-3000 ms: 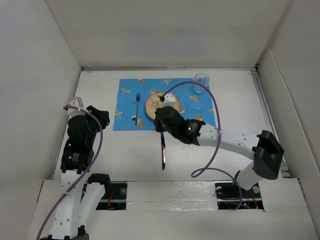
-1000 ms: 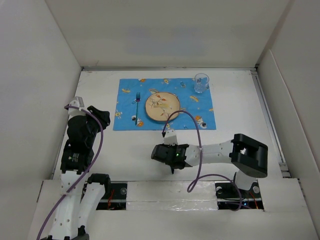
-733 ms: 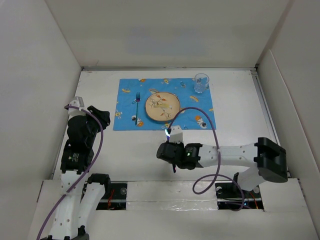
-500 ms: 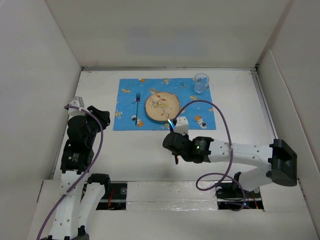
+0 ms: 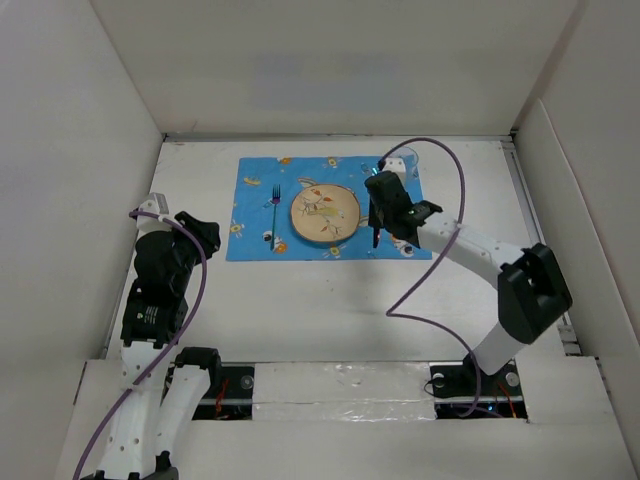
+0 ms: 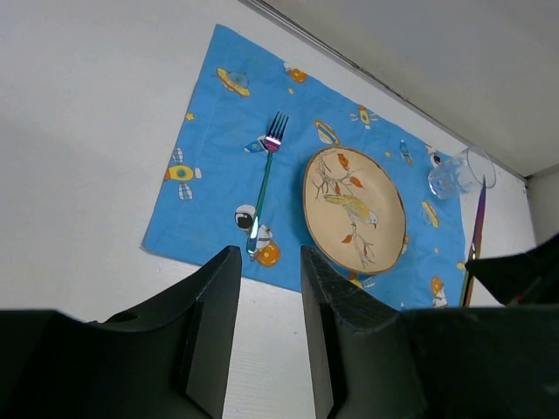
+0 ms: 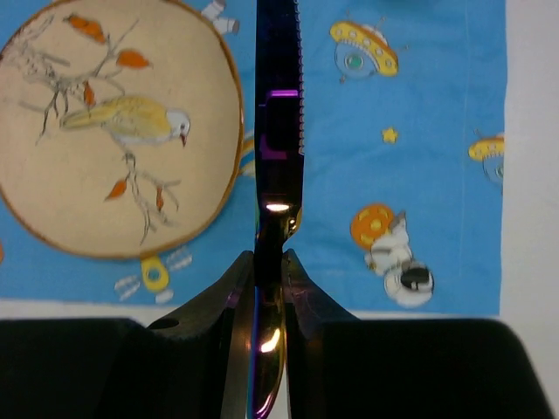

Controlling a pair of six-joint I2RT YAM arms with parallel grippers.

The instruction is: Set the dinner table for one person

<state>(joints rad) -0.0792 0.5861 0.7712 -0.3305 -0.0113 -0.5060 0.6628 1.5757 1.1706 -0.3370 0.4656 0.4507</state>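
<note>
My right gripper is shut on an iridescent purple knife, held over the blue cartoon placemat just right of the tan bird plate. The knife also shows in the left wrist view. An iridescent fork lies on the placemat left of the plate. A clear glass stands at the mat's far right corner. The white dinner table carries all of it. My left gripper is open and empty, raised near the table's left side.
Upright white panels border the table on the left, back and right. The right arm's purple cable loops over the table's right half. The placemat's right strip lies beside the knife.
My right gripper picked the knife up from the bare table near the front and carried it away from the front edge, over the placemat to the right of the plate. The left arm has not moved.
</note>
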